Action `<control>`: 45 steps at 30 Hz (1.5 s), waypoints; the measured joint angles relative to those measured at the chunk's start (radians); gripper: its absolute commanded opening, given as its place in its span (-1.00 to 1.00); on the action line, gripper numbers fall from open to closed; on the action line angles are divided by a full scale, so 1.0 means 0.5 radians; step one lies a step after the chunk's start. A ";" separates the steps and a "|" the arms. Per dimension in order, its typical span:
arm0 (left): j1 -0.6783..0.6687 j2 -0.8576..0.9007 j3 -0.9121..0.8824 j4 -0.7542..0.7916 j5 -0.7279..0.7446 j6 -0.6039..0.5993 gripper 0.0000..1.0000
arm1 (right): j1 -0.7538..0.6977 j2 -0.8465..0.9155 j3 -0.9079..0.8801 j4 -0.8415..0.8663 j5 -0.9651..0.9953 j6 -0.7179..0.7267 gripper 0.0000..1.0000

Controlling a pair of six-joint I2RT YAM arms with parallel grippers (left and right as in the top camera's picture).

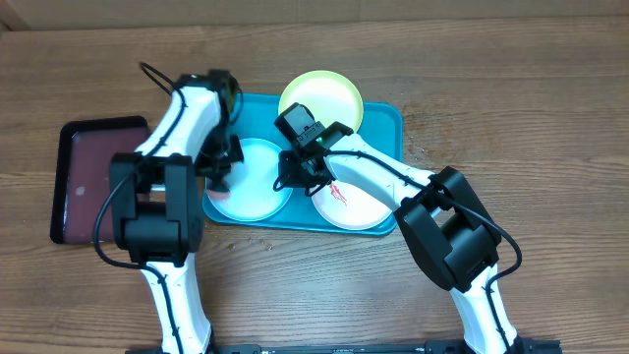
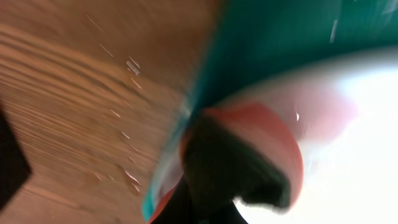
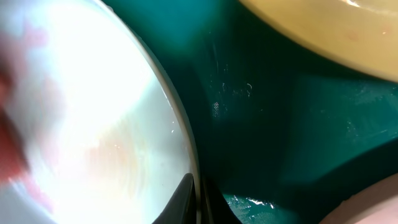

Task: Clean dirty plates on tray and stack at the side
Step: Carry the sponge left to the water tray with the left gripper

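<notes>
While the right tool pinches the pale blue plate, the left tool is closed.

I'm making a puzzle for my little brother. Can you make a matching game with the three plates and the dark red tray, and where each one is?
Things:
1. yellow-green plate
2. pale blue plate
3. white plate
4. dark red tray

Places:
A. on the table, left of the teal tray
B. right side of the teal tray, with a red smear on it
C. at the far edge of the teal tray
D. left side of the teal tray

Pairs: 1-C, 2-D, 3-B, 4-A
</notes>
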 measured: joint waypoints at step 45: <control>0.204 -0.311 0.334 -0.095 -0.127 -0.149 -0.92 | 0.011 0.004 0.190 -0.205 0.173 -0.105 -0.92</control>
